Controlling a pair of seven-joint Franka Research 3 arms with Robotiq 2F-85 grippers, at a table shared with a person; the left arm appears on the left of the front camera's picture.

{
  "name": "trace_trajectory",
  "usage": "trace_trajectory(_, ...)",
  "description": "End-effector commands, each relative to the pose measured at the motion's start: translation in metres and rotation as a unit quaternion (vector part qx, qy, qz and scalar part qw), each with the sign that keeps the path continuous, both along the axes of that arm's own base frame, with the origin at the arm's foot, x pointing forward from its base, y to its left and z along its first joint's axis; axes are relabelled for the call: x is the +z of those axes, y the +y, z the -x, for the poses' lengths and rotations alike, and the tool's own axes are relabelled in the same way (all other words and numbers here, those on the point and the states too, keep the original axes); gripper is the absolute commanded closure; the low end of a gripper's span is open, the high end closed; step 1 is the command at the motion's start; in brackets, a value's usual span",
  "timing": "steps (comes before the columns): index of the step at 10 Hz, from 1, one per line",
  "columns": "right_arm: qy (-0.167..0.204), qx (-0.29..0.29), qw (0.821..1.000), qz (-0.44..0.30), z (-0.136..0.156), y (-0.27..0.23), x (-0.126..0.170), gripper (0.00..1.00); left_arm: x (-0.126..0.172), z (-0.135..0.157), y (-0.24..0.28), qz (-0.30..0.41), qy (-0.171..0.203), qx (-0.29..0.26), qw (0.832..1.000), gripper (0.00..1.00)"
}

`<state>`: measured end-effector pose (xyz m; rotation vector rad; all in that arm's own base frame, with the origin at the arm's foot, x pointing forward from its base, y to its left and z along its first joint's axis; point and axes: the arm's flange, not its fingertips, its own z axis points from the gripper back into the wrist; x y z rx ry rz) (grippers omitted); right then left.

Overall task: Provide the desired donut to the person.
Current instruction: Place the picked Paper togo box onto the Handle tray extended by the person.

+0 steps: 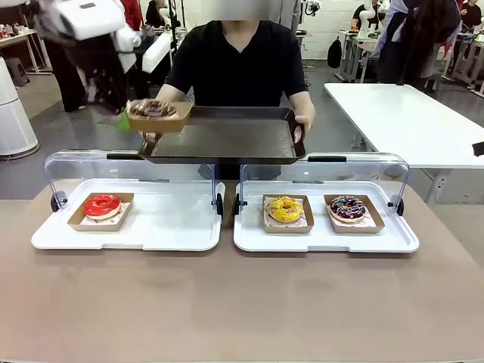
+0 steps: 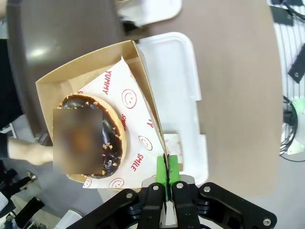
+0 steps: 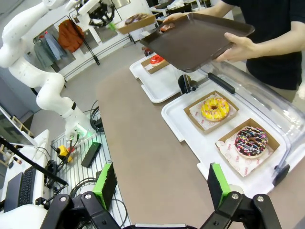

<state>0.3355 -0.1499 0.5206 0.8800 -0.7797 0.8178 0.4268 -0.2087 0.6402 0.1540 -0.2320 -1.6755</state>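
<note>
My left gripper [image 2: 167, 183] is shut on the rim of a cardboard tray [image 2: 143, 81] that carries a chocolate donut [image 2: 113, 143] with nut bits on printed paper. In the front view that cardboard tray [image 1: 159, 117] hangs over the left end of a dark serving tray [image 1: 227, 140], with the left gripper [image 1: 123, 121] at its left side. The person [image 1: 234, 64] in a black T-shirt holds the serving tray with both hands above the far table edge. My right gripper [image 3: 162, 186] stands open over the table's near side, with nothing between its fingers.
Two white display trays with raised clear lids lie on the brown table. The left one [image 1: 166, 227] holds a red donut [image 1: 102, 206]. The right one [image 1: 393, 238] holds a yellow donut [image 1: 285, 209] and a dark sprinkled donut [image 1: 347, 208]. The near table surface is bare.
</note>
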Motion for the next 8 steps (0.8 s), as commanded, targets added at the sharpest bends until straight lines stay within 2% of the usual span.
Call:
trace_trajectory(1,-0.008,0.001,1.000,-0.011,-0.002,-0.001,0.000,0.00,0.007,-0.041,-0.014,0.009,-0.010,-0.004,1.000,0.98)
trace_trajectory(3,-0.008,0.001,1.000,-0.011,-0.002,-0.001,0.000,0.00,0.001,-0.102,-0.024,0.008,0.012,0.006,1.000,0.98)
trace_trajectory(4,-0.008,0.001,1.000,-0.011,-0.002,-0.001,0.000,0.00,-0.007,-0.122,-0.027,0.007,0.017,0.007,1.000,0.98)
trace_trajectory(6,-0.008,0.001,1.000,-0.011,-0.002,-0.001,0.000,0.00,-0.033,-0.135,-0.024,0.017,0.026,0.016,0.999,0.98)
trace_trajectory(8,-0.008,0.001,1.000,-0.011,-0.002,-0.001,0.000,0.00,-0.044,-0.163,-0.024,0.001,0.046,0.005,0.999,0.98)
